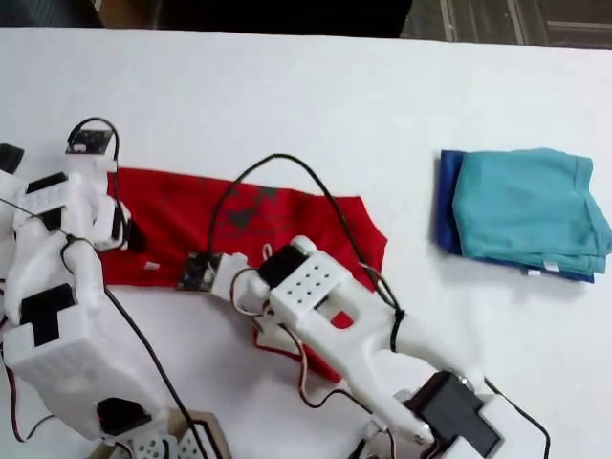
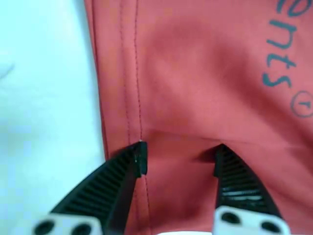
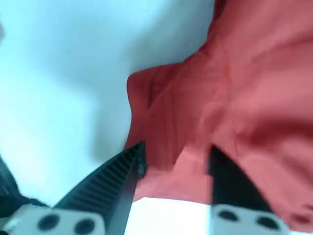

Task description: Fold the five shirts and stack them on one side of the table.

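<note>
Left fingers (image 2: pixel 128 169) and right fingers (image 3: pixel 122 171) are hanging open over the red shirt (image 1: pixel 182 210), so you are risking grabbing one layer.

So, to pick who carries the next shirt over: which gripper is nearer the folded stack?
Right. The right gripper is at the red shirt edge, about mid-table. The left gripper is over the shirt's end away from the stack.

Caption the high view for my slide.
Red shirt spread on the white table beneath two arms; teal shirt folded atop a blue one at the side.
</note>
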Controlling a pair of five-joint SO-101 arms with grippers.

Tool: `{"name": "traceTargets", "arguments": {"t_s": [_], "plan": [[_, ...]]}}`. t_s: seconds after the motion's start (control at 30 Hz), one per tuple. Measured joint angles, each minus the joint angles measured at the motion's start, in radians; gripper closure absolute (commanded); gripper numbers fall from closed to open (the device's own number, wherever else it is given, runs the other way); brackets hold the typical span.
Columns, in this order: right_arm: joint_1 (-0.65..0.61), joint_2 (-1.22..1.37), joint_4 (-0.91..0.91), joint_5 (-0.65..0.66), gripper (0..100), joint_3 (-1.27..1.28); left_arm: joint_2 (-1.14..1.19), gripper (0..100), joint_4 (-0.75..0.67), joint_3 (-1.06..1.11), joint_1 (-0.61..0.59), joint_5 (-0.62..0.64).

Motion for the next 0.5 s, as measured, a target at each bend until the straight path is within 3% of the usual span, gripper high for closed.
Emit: {"name": "traceTargets", "arguments": {"t_s": [0.13,0.23,0.5], "plan": [[0.017,-0.074,0.098,0.000,76.5,-0.143,0.000,76,0.000,0.000,0.000,0.000],[0.101,-0.101,0.095,0.000,78.7,-0.198,0.000,76,0.000,0.000,0.000,0.000],[0.359,0.075,-0.166,0.000,81.7,-0.110,0.000,76,0.000,0.000,0.000,0.000]]}}
